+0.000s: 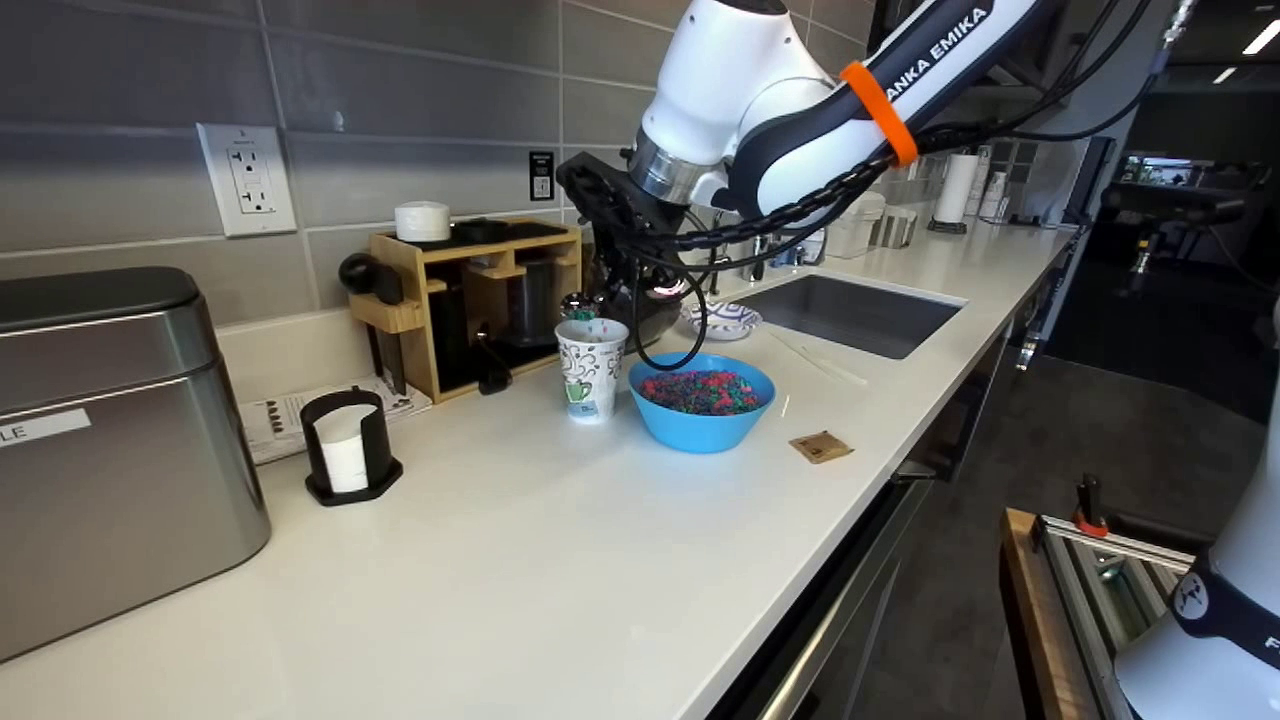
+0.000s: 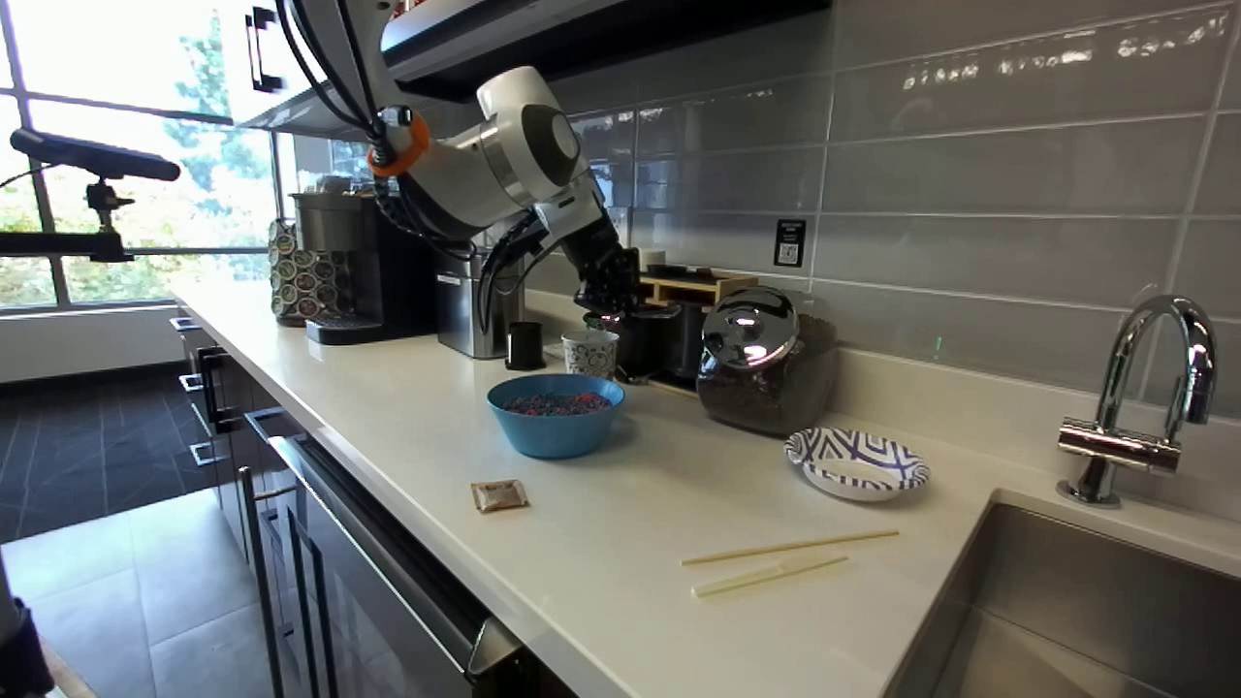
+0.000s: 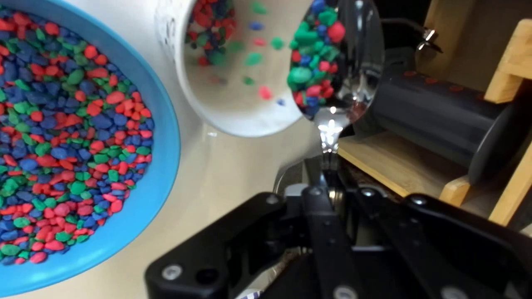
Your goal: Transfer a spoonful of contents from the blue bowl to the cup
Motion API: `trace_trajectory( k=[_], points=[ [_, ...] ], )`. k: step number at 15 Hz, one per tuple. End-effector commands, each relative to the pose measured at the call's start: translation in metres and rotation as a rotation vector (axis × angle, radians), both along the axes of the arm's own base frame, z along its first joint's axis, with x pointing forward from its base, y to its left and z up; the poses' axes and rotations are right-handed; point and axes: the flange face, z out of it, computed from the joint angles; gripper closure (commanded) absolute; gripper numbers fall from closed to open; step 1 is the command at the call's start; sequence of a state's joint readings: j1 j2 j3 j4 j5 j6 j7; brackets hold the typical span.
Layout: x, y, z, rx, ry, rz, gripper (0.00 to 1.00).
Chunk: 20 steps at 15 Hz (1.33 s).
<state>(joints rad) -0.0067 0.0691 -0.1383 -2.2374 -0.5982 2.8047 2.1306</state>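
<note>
— Across the white counter (image 1: 480,580), finding what?
— Finding the blue bowl (image 1: 700,433), then the gripper (image 3: 333,187), nearly closed; then the cup (image 1: 592,375), just beside the bowl; then the spoon (image 3: 363,79), pinched in that gripper.
— At which step?
— Pouring, probably, with contents (image 3: 314,66) in the spoon, at the cup's rim.
— And next?
— Should tip the lot inside, avoiding spills.

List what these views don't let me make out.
Spoon: far handle end hidden by the gripper, wrist view.
Blue bowl: cut off by the left and top edges, wrist view.
Cup: inside bottom hidden by its wall, both exterior views.
Packet: markings too small to read, both exterior views.
</note>
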Motion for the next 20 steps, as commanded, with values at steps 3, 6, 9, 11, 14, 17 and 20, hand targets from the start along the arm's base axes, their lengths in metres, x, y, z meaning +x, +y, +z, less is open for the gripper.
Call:
trace_trajectory(
  k=[3, 6, 9, 11, 14, 17, 20],
  points=[
    [-0.009, -0.001, 0.002, -0.011, -0.092, -0.004, 0.98],
    [-0.01, 0.0, 0.003, -0.015, -0.125, 0.002, 0.98],
    [-0.012, 0.002, 0.002, -0.014, -0.142, 0.005, 0.98],
    [-0.014, 0.004, 0.001, -0.009, -0.153, 0.01, 0.98],
    [-0.016, 0.006, 0.002, -0.007, -0.175, 0.022, 0.98],
    [-0.018, 0.008, 0.004, -0.012, -0.199, 0.041, 0.98],
    [-0.02, 0.008, 0.004, -0.018, -0.215, 0.055, 0.98]
  ],
)
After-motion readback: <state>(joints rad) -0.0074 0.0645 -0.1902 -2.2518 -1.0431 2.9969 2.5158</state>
